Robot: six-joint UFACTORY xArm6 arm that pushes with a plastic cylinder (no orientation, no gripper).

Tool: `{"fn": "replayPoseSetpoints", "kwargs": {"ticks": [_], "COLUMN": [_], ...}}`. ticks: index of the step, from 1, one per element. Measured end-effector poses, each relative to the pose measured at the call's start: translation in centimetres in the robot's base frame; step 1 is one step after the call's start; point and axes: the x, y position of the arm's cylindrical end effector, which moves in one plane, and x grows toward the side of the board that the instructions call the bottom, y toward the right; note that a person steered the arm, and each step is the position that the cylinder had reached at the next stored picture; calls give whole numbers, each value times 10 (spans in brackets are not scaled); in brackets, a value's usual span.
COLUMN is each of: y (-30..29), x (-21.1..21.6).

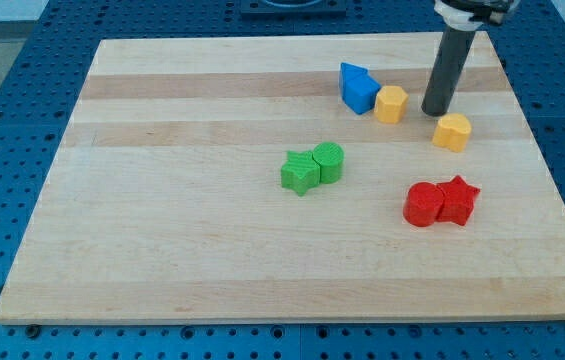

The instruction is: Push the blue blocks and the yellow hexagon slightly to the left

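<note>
Two blue blocks (358,87) are sitting together at the worktop's (162,240) far right, touching the yellow hexagon (391,103) on their right. My tip (434,111) is resting just right of that hexagon, beside another yellow block (452,131); no claw is showing.

Pale wooden board (212,250) on a blue perforated bench (22,60)

Even light is falling on the striped board, the blue surface is showing round every edge, and a pale strip is running along the board's far edge.
</note>
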Motion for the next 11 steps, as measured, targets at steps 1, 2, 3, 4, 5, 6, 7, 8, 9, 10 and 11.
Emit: {"fn": "replayPoseSetpoints", "kwargs": {"ticks": [1, 2, 3, 4, 5, 6, 7, 8, 9, 10, 11], "y": [-15, -45, -67, -70, -52, -6, -4, -20, -48, -81, -97], "x": [-6, -4, -1, -1, -1, -1, -12, -28, -25, -20, -19]}}
